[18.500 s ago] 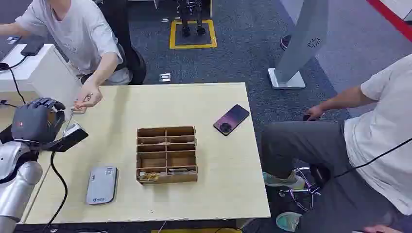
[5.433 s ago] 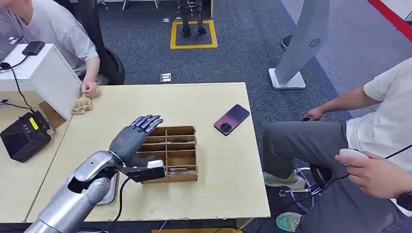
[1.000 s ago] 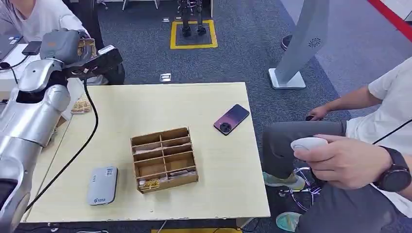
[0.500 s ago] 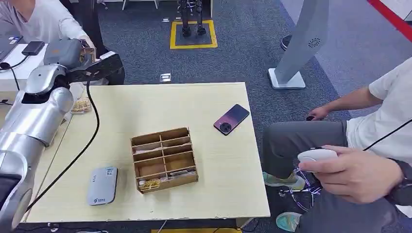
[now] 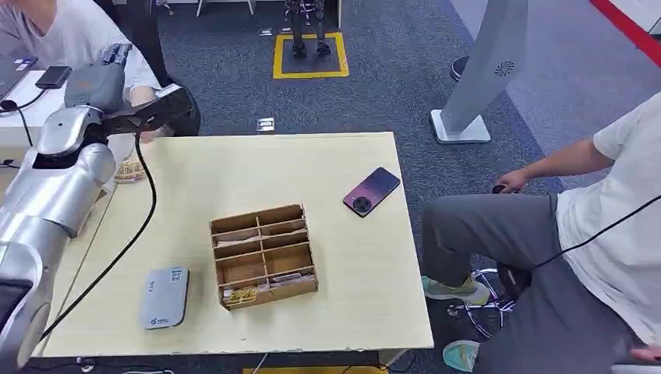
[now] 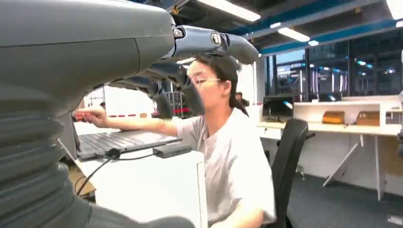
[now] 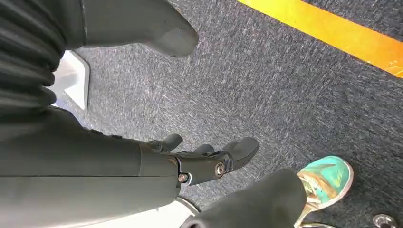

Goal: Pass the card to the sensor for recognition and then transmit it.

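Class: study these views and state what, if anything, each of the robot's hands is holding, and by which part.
Nothing is held. The left hand is raised toward the seated person, its fingers spread with nothing between them. The right hand hangs over the carpet with nothing in it.

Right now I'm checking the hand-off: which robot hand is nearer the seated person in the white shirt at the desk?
Left. The left hand is raised beside that person, past the table's far left corner. The right hand hangs over the carpet.

An open-plan office is indicated by grey carpet (image 5: 390,86), rows of desks (image 6: 332,127), a laptop (image 6: 114,141) and ceiling strip lights (image 6: 294,32).
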Motion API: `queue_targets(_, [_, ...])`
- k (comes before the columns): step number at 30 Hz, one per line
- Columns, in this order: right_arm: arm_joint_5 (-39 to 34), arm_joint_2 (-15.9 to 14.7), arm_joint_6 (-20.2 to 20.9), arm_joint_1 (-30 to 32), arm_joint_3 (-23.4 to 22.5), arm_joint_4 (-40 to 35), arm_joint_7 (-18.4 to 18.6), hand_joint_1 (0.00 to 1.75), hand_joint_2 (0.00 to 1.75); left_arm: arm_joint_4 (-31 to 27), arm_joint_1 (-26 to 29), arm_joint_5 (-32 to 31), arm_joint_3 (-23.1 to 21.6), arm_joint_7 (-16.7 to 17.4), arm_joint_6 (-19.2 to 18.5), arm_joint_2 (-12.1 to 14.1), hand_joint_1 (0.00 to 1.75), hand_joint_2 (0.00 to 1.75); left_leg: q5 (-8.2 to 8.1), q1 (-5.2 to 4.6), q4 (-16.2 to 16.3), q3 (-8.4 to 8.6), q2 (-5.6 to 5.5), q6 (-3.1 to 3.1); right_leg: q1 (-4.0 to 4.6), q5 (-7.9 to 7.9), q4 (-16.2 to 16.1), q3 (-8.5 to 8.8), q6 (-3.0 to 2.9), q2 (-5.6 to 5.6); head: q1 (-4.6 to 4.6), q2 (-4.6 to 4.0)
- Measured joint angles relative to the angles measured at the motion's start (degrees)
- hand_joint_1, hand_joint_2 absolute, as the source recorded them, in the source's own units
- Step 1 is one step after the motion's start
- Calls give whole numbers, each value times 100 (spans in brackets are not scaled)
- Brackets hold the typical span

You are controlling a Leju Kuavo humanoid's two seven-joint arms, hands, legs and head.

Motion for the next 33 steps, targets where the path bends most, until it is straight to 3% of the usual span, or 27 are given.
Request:
queue_targets(4, [-83, 0, -16, 13, 0, 0, -39, 0, 175, -37, 155, 20, 57, -322, 410, 201, 0, 175, -1, 0, -2, 2, 10, 0, -1, 0, 2, 0, 0, 10, -2, 0])
queue_targets(8, [-182, 2, -29, 66, 0, 0, -90, 0, 175, -383, 704, 166, 238, -623, 866, 536, 0, 175, -1, 1, -5, 4, 17, -1, 1, -3, 2, -2, -2, 16, 0, 0])
queue_targets(11, [-280, 0, -59, 103, -9, 0, -133, 0, 175, -901, 1426, 468, 564, -976, 1507, 858, 0, 175, -4, -1, -13, 11, 28, -4, -2, -7, 4, 0, -6, 29, 0, 0])
queue_targets(13, [-402, 4, -99, 148, -48, 0, -192, 0, 175, -1505, 2257, 682, 963, -1343, 2111, 1060, 0, 175, -15, -4, -20, 25, 57, -11, -6, -9, 4, 4, -7, 58, -2, 0])
queue_targets(16, [-551, 11, -101, 244, -105, 2, -182, 0, 175, -2665, 3886, 727, 1875, -1779, 3022, 1226, 0, 175, -44, -6, -23, 48, 98, -18, -8, -27, 3, 5, -21, 102, -4, 0])
queue_targets(19, [-693, 18, -99, 383, -201, 44, -111, 0, 175, -3520, 5352, 1714, 3053, -2240, 3093, 1159, 0, 175, -58, -3, -22, 44, 104, -11, -5, -41, 1, 0, -12, 108, 4, 0])
queue_targets(22, [-763, 26, -99, 458, -260, 114, -98, 0, 175, -3718, 6058, 2444, 4380, -2827, 3084, 937, 0, 175, -60, -2, -22, 36, 86, -8, -3, -50, -1, 2, -11, 87, 0, 0])
queue_targets(26, [-844, 33, -99, 458, -337, 171, -135, 0, 175, -3460, 6422, 2533, 6075, -3769, 2974, 578, 0, 175, -60, 1, -22, 36, 83, -7, -1, -52, -1, 5, -13, 78, 2, 0])
queue_targets(28, [-848, 39, -103, 458, -341, 188, -107, 0, 175, -3182, 6443, 2437, 6721, -3659, 2931, 446, 0, 175, -60, 2, -23, 33, 75, -7, 0, -52, -1, 12, -13, 69, 2, 0])
queue_targets(33, [-900, 79, -103, 460, -343, 197, 98, 0, 175, -1398, 6360, 2389, 8558, -3388, 3044, 170, 0, 175, -61, 0, -24, 49, 71, -7, -1, -54, -1, 19, -17, 62, -7, 0])
